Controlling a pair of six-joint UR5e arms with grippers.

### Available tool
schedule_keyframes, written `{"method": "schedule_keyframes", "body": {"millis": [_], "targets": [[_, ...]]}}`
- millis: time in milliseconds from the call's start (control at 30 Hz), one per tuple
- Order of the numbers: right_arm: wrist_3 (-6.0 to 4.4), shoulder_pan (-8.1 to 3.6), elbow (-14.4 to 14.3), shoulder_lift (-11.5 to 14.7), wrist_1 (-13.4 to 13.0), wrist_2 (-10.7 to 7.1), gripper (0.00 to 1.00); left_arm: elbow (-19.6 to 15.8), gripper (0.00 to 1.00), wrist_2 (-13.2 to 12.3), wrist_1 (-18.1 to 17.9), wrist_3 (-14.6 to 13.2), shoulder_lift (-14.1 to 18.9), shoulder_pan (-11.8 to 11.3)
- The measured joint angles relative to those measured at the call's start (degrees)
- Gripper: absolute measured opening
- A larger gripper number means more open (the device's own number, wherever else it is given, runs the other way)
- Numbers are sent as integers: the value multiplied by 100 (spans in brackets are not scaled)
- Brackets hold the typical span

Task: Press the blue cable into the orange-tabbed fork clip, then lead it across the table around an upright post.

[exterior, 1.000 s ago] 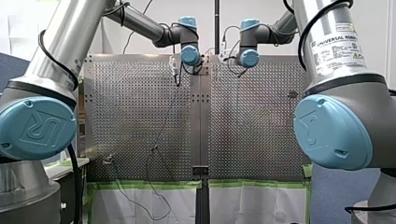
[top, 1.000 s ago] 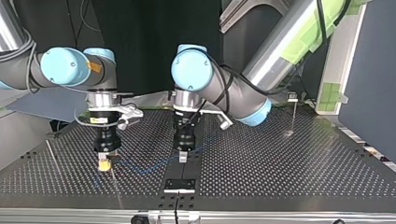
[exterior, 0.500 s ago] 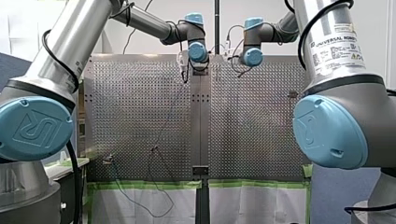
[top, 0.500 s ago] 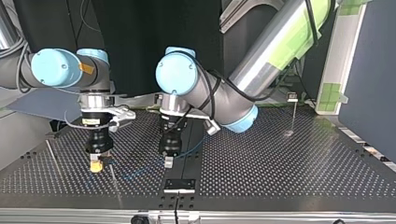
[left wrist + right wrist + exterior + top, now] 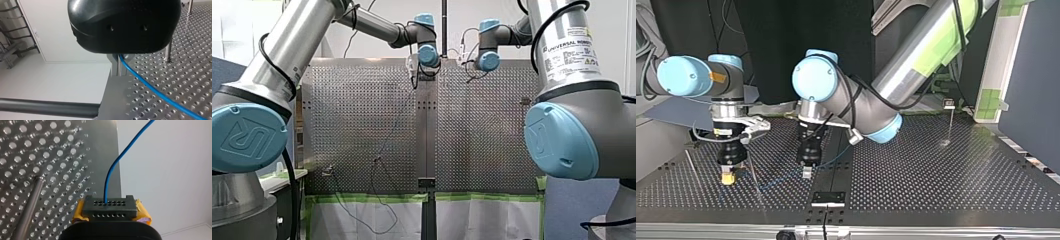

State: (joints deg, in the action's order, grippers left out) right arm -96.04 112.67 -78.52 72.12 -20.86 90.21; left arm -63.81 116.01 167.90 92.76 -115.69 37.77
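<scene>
The perforated metal desk (image 5: 936,190) fills the top view, with both arms reaching down onto the part nearest that camera. My left arm (image 5: 916,55) comes in from that view's upper right. My right arm (image 5: 681,82) comes in from its left.

My left gripper (image 5: 806,173) is black and points straight down near the desk's middle seam. In the left wrist view its narrow metal fingers (image 5: 115,67) are clenched close together. My right gripper (image 5: 727,178) hangs near the top view's left, close above the desk.

The blue cable (image 5: 107,185) comes out from between the left gripper's fingers and slopes away low over the holes. In the top view it runs as a slack line across the desk between the two grippers. Its other end goes into a dark grey plug (image 5: 110,208) with two rows of small holes. The right gripper grasps that plug between its yellow pads (image 5: 78,212), and the cable rises from the plug in a curve ahead of the gripper.

A metal rod (image 5: 28,205) stands in the desk just beside the right gripper. A thin upright post (image 5: 950,122) stands at the top view's right, well apart from both grippers.
</scene>
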Motion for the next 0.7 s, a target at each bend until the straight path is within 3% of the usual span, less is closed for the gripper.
{"method": "schedule_keyframes", "body": {"millis": [500,700], "targets": [[-227,-284,-1,86,53,-194,0,695,2,40,493,-266,-550,304],[-266,-392,-37,103,84,-228,0,958,2,79,599,-296,-721,407]]}}
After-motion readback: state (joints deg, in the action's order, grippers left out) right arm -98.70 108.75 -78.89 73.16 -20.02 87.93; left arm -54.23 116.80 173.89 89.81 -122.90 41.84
